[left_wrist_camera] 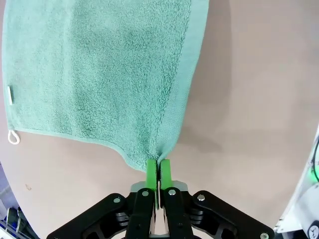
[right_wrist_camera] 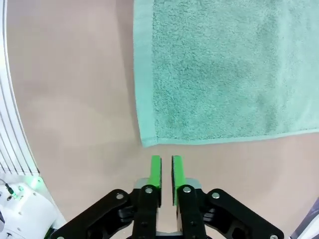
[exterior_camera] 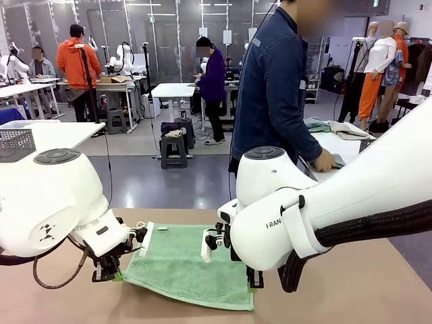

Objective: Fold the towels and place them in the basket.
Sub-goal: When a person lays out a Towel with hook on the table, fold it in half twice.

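The mint green terry towel (exterior_camera: 185, 263) lies spread on the brown tabletop (exterior_camera: 337, 290) between the two arms, its white corner loop (left_wrist_camera: 13, 137) and a small white tag (left_wrist_camera: 9, 94) at one short edge. The left gripper (left_wrist_camera: 158, 172) has its green pads pressed together on one near corner of the towel, and the cloth gathers into a narrow point where it enters the pinch. In the front view this gripper (exterior_camera: 108, 273) sits at the towel's near left corner. The right gripper (right_wrist_camera: 166, 172) is at the other near corner. Its jaws stand a narrow slit apart with nothing between them, and the towel's corner lies flat on the table just ahead of the fingertips, apart from them.

A grey lattice-walled basket (exterior_camera: 15, 143) with a solid rim stands on a white side table (exterior_camera: 61, 133) at the far left, well apart from the towel; what it holds cannot be seen.

Across the table a person in a dark blue jacket (exterior_camera: 270, 88) stands turned sideways, one hand (exterior_camera: 324, 160) resting on pale cloths (exterior_camera: 334, 128) on another white table.
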Controlling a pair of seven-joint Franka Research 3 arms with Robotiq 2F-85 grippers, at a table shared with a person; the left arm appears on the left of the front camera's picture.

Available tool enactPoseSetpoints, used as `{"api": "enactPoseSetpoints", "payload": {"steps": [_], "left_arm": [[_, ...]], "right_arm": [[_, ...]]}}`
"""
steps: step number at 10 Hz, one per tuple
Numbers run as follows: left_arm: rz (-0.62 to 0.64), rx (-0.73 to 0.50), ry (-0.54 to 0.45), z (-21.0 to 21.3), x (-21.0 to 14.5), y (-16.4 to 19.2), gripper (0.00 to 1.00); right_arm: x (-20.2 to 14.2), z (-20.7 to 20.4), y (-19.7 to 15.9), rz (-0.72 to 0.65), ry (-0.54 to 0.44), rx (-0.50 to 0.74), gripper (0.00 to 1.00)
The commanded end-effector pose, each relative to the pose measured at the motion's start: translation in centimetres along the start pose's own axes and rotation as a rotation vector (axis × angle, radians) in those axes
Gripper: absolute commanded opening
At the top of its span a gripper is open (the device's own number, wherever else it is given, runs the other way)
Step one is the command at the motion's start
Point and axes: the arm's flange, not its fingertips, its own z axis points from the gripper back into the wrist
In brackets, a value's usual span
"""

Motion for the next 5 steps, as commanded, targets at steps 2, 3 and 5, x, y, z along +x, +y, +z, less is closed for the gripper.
{"api": "enactPoseSetpoints", "payload": {"steps": [2, 3, 5], "left_arm": [[0.000, 0.002, 0.000, 0.1, 0.0, 0.0, 0.04], [0.000, 0.002, 0.000, 0.1, 0.0, 0.0, 0.04], [0.000, 0.002, 0.000, 0.1, 0.0, 0.0, 0.04]], "right_arm": [[0.6, -1.6, 0.3, -0.040, -0.001, 0.038, 0.36], [0.6, -2.1, 0.0, -0.040, 0.001, 0.046, 0.36], [0.8, -2.7, -0.2, -0.036, 0.000, 0.068, 0.36]]}}
